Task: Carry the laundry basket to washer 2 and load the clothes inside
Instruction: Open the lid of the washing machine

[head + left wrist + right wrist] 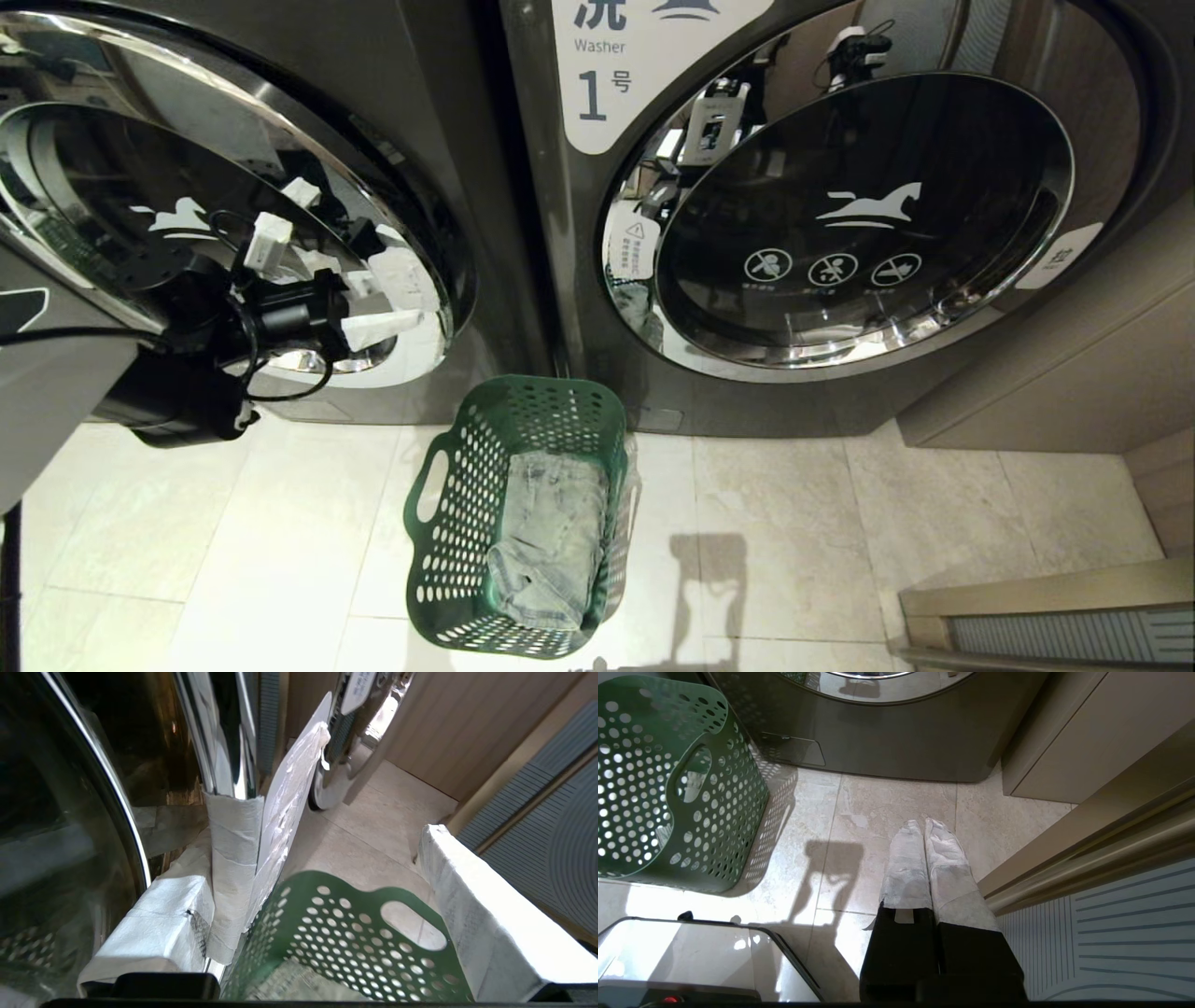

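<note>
The dark green laundry basket point(518, 513) stands on the tiled floor in front of the gap between two dark grey washers. The pale denim clothes point(551, 537) lie folded inside it. The left washer's round glass door point(187, 215) shows no number. My left gripper point(392, 303) is up at that door's chrome rim and is open. In the left wrist view the rim's tape-wrapped edge point(233, 858) stands between the fingers point(154, 924), close to one, with the basket point(345, 933) below. My right gripper point(922, 826) hangs shut and empty over the floor beside the basket point(668, 788).
The right-hand washer point(868, 215) carries a label with the numeral 1. A beige cabinet point(1046, 373) stands to its right, and a ridged grey panel point(1055, 616) lies at the near right. My base's glossy corner point(691, 961) is near the basket.
</note>
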Controlling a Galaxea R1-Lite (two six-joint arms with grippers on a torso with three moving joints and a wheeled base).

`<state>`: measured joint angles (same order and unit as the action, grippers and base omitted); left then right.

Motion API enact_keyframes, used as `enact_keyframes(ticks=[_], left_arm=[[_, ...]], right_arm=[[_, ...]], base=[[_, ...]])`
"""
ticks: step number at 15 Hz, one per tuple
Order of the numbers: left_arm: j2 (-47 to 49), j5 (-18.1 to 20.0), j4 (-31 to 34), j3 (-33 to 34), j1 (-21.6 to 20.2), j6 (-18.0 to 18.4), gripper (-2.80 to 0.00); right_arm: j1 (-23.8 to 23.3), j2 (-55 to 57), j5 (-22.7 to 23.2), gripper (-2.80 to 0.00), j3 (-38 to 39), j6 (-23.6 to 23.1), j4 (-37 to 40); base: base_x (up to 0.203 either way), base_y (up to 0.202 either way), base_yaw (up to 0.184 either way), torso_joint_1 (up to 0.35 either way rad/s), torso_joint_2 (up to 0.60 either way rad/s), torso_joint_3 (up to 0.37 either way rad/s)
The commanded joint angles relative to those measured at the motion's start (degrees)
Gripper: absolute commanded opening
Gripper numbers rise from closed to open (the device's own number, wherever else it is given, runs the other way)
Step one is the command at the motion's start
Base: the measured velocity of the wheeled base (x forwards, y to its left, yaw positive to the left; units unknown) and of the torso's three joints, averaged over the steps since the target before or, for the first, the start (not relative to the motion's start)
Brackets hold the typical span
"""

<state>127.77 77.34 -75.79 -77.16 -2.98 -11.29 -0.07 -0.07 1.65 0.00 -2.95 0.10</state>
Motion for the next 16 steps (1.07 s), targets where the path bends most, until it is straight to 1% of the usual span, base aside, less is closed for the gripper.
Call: enact_keyframes(ticks=[1, 4, 6, 7, 10, 12, 14, 16], left_arm=[[-0.75, -0.73, -0.45, 2.00, -2.54, -0.07, 0.00], [-0.69, -1.71, -1.12, 3.91, -6.80, -0.12, 0.00], [-0.15, -1.87, -1.19, 3.82, -8.55, -0.01, 0.00], [-0.20, -2.37, -1.20, 3.94, -9.14, 0.00, 0.00], [-0.12, -6.23, -1.20, 3.99, -10.16, -0.05, 0.00], [-1.02, -7.36, -1.14, 4.79, -10.44, -0.14, 0.00], [-3.20, -7.64, -1.13, 7.64, -11.03, -0.09, 0.00], [-7.67, -9.11, -0.94, 14.03, -11.77, -0.25, 0.00]], right_arm=[[-0.01, 0.07, 0.02, -2.80, 0.00, -0.04, -0.01], [-0.01, 0.07, 0.02, -2.80, 0.00, -0.04, -0.01], [-0.01, 0.07, 0.02, -2.80, 0.00, -0.04, -0.01], [-0.01, 0.07, 0.02, -2.80, 0.00, -0.04, -0.01], [-0.01, 0.07, 0.02, -2.80, 0.00, -0.04, -0.01], [-0.01, 0.07, 0.02, -2.80, 0.00, -0.04, -0.01], [-0.01, 0.07, 0.02, -2.80, 0.00, -0.04, -0.01], [-0.01, 0.07, 0.02, -2.80, 0.00, -0.04, -0.01]], base=[[0.000, 0.000, 0.000, 0.000, 0.00, 0.000], [0.000, 0.000, 0.000, 0.000, 0.00, 0.000], [0.000, 0.000, 0.000, 0.000, 0.00, 0.000], [0.000, 0.000, 0.000, 0.000, 0.00, 0.000], [0.000, 0.000, 0.000, 0.000, 0.00, 0.000], [0.000, 0.000, 0.000, 0.000, 0.00, 0.000], [0.000, 0.000, 0.000, 0.000, 0.00, 0.000], [0.000, 0.000, 0.000, 0.000, 0.00, 0.000]])
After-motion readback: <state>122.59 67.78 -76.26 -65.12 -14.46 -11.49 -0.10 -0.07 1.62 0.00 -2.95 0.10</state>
